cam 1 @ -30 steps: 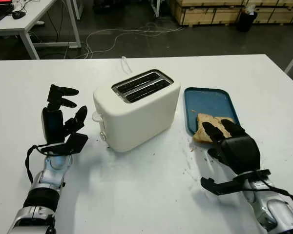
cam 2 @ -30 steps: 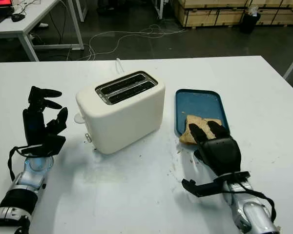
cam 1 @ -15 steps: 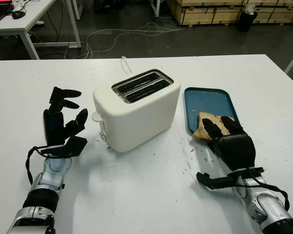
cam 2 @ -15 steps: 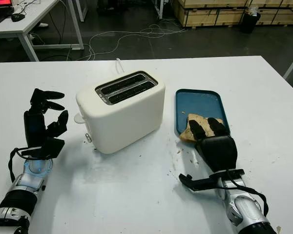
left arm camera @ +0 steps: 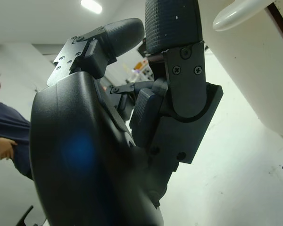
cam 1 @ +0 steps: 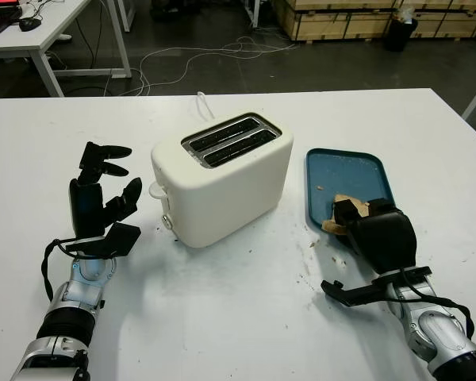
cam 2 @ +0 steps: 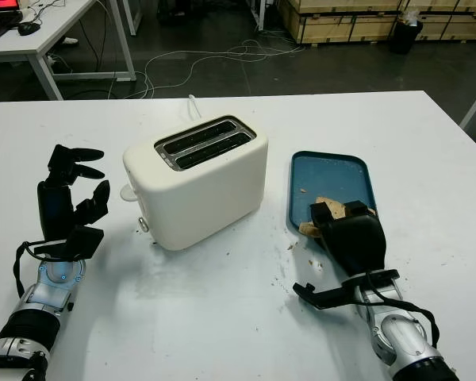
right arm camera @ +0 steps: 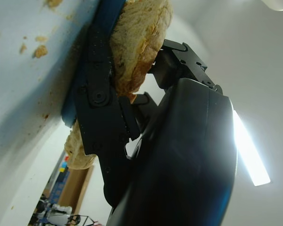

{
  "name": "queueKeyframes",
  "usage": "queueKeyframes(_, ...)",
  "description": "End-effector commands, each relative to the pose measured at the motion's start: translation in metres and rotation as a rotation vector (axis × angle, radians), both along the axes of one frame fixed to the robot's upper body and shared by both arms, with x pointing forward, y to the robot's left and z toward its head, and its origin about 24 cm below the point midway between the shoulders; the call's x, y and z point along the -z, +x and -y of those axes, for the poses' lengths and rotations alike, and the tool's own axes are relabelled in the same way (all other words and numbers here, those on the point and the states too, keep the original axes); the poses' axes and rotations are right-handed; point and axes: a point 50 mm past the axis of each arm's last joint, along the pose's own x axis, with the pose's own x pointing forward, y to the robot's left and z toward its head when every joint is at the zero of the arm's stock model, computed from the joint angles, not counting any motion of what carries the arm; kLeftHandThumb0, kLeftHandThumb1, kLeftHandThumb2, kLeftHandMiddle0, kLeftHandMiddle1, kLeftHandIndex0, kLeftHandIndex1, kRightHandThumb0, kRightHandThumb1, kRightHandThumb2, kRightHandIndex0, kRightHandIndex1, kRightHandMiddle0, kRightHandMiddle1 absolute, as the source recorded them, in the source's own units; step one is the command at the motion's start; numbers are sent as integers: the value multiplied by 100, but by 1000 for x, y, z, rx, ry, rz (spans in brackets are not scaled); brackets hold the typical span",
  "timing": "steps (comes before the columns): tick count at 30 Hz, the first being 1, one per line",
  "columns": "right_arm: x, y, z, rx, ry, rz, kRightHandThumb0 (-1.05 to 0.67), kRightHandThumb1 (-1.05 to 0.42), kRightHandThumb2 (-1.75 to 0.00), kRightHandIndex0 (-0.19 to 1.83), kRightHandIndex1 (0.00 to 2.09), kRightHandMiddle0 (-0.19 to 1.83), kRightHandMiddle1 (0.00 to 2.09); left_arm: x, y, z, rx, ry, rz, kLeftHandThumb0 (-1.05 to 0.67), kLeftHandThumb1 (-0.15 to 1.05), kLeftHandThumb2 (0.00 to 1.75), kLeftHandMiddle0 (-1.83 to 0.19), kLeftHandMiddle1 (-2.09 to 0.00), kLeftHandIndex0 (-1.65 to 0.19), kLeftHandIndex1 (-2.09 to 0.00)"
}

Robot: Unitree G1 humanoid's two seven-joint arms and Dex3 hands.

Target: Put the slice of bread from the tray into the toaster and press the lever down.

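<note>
Gripping the bread slice (cam 1: 339,213) at the tray's (cam 1: 345,171) 6 o'clock edge, our right hand (cam 1: 374,236) closed on it; left hand (cam 1: 97,198) sat empty, fingers curled, at 9 o'clock of the toaster (cam 1: 220,177).

Both hands, left hand (cam 1: 101,208) and right hand (cam 1: 378,238), have glossy black shells and black three-segment fingers with textured pads. Small screws fasten the knuckle brackets. Silver forearms (cam 1: 74,300) carry black bands and looping black cables.

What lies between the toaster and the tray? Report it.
In the left eye view, bare white table with scattered crumbs lies between the toaster and the tray. The right hand grips the bread at the tray's near end.
</note>
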Motion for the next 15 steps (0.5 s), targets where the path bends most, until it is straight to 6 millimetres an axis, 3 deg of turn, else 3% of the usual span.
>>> queueKeyframes(1,-5,1,2,-18,2,34,-48,-92,-45,90,175,48,175,-4,3,0,1,-7,25,-105,92,56,-45,-148,-28,-129)
queueKeyframes(9,-26,9,11,-89,171,157,-44,-92,-41,80,175,42,175,-5,3,0,-3,-1,31,-105,92,57,-45,-149,-28,-127)
queueKeyframes(15,-37,18,18,-104,273,114,-49,-92,-43,82,175,43,175,-4,2,-1,-7,-4,32,-105,92,57,-44,-149,-28,-127)
